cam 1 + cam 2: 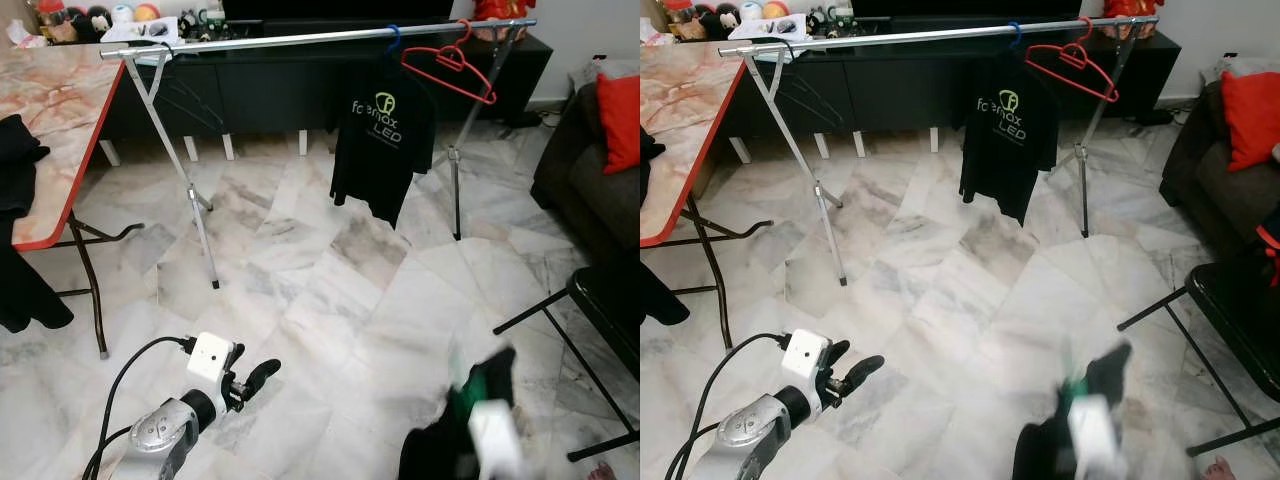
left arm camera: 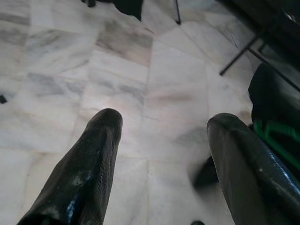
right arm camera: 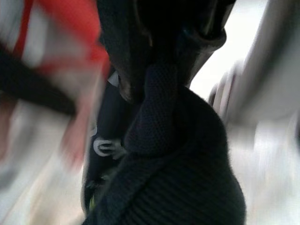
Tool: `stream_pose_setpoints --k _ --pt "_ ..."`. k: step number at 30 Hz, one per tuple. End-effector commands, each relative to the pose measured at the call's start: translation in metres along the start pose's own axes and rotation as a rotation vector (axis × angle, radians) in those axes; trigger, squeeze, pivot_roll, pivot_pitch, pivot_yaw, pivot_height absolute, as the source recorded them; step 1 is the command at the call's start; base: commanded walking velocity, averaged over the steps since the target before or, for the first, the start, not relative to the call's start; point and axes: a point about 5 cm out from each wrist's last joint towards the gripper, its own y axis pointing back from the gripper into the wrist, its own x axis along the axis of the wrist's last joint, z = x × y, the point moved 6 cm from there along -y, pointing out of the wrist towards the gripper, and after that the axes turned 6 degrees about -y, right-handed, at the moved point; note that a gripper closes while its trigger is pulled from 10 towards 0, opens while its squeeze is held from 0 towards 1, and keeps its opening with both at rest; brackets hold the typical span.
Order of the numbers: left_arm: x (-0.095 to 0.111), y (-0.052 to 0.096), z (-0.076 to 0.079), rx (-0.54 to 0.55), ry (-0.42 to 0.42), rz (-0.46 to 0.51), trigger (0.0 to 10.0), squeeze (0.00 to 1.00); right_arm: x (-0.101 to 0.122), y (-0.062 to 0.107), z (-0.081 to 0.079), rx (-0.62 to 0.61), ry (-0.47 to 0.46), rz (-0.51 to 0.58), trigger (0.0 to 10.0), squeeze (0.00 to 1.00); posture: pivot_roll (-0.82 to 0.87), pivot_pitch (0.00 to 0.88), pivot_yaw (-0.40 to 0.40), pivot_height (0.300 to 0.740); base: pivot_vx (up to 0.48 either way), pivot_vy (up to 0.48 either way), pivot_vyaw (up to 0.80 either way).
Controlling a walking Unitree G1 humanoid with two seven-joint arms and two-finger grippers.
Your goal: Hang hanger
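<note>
A silver clothes rail (image 1: 320,37) spans the room ahead. On it hang a black printed T-shirt (image 1: 383,150) on a blue hanger (image 1: 393,38) and, just to its right, a bare red hanger (image 1: 450,65). Low at the right, my right gripper (image 1: 482,388) is motion-blurred and shut on a black garment (image 1: 435,450) with a green hanger (image 2: 276,136) in it. The right wrist view has dark knit fabric (image 3: 178,178) pressed close to the fingers. My left gripper (image 2: 164,122) hovers open over the marble floor at the lower left, holding nothing.
A marble-patterned table with a red edge (image 1: 50,110) stands at the left, black clothes (image 1: 15,160) draped over it. A black cabinet (image 1: 270,90) runs behind the rail. A dark sofa with a red cushion (image 1: 620,120) and a black-framed seat (image 1: 600,300) stand at the right.
</note>
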Motion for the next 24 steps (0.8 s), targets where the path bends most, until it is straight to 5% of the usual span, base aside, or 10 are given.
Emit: stream_pose_setpoints --k 1,6,12,13,15,17,18,19,20,24 --pt "-0.002 0.004 0.003 -0.022 -0.026 -0.010 10.0 0.00 0.008 0.000 0.005 -0.013 -0.011 0.020 0.0 0.00 0.00 0.172 -0.020 0.721 0.000 0.000 0.00" --pt "-0.003 0.004 0.005 -0.035 -0.027 -0.017 10.0 0.00 0.018 0.001 -0.007 0.059 0.059 0.030 0.0 0.00 0.00 0.168 -0.015 0.721 0.000 0.000 0.00" --pt "-0.003 0.003 0.004 -0.024 -0.025 -0.021 10.0 0.00 0.072 0.007 -0.005 0.077 0.266 0.141 0.0 0.00 0.00 0.164 -0.015 0.721 0.000 0.000 0.00" --pt "-0.005 0.003 0.005 -0.025 -0.023 -0.026 10.0 0.00 0.101 0.013 -0.004 0.082 0.375 0.205 0.0 0.00 0.00 0.157 -0.015 0.721 0.000 0.000 0.00" --pt "-0.005 0.003 0.005 -0.026 -0.022 -0.029 10.0 0.00 0.111 0.016 -0.004 0.087 0.409 0.227 0.0 0.00 0.00 0.154 -0.015 0.721 0.000 0.000 0.00" --pt "-0.011 0.003 0.005 -0.019 -0.018 -0.059 10.0 0.00 0.142 0.027 -0.015 0.155 0.536 0.300 0.0 0.00 0.00 0.147 -0.017 0.721 0.000 0.000 0.00" --pt "-0.013 0.002 0.007 -0.034 -0.040 -0.075 10.0 0.00 0.158 0.037 -0.028 0.230 0.713 0.341 0.0 0.00 0.00 0.146 -0.019 0.721 0.000 0.000 0.00" --pt "-0.013 0.002 0.007 -0.034 -0.040 -0.075 10.0 0.00 0.158 0.037 -0.028 0.230 0.713 0.341 0.0 0.00 0.00 0.146 -0.019 0.721 0.000 0.000 0.00" --pt "-0.015 0.003 0.011 -0.068 -0.083 -0.090 10.0 0.00 0.179 0.050 -0.034 0.266 0.875 0.377 0.0 0.00 -0.01 0.146 -0.020 0.721 0.000 0.000 0.00" --pt "-0.023 0.005 0.019 -0.148 -0.183 -0.139 10.0 0.00 0.226 0.080 -0.037 0.303 0.982 0.456 0.0 0.00 -0.01 0.142 -0.026 0.721 0.000 0.000 0.00"
